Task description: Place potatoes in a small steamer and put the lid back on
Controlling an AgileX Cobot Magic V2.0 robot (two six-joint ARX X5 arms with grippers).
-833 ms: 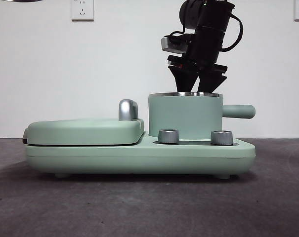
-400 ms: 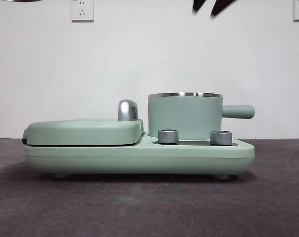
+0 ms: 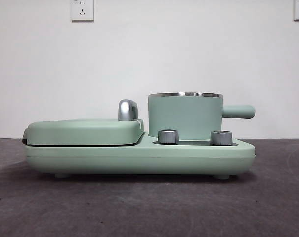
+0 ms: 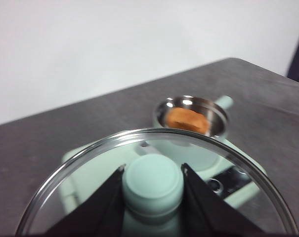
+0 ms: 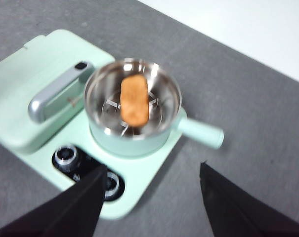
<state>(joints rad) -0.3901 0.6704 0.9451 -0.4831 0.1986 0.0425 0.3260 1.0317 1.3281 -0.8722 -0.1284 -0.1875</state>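
Note:
The small mint-green steamer [image 3: 185, 116] stands on its base unit with its handle pointing right. The orange-brown potato [image 5: 134, 99] lies inside it, and also shows in the left wrist view [image 4: 188, 120]. My left gripper [image 4: 152, 174] is shut on the green knob of the glass lid [image 4: 90, 155] and holds it in the air, above and to one side of the steamer [image 4: 191, 118]. My right gripper [image 5: 151, 170] is open and empty, high above the steamer [image 5: 133, 106]. Neither gripper shows in the front view.
The flat mint-green griddle [image 3: 85, 131] with a chrome handle [image 3: 128, 109] sits left of the steamer on the same base. Two metal dials [image 3: 169, 136] are on the base's front. A grey tabletop [image 3: 139, 207] lies around it.
The right gripper has risen from just above the steamer's rim and left the front view at the top. The steamer has not moved.

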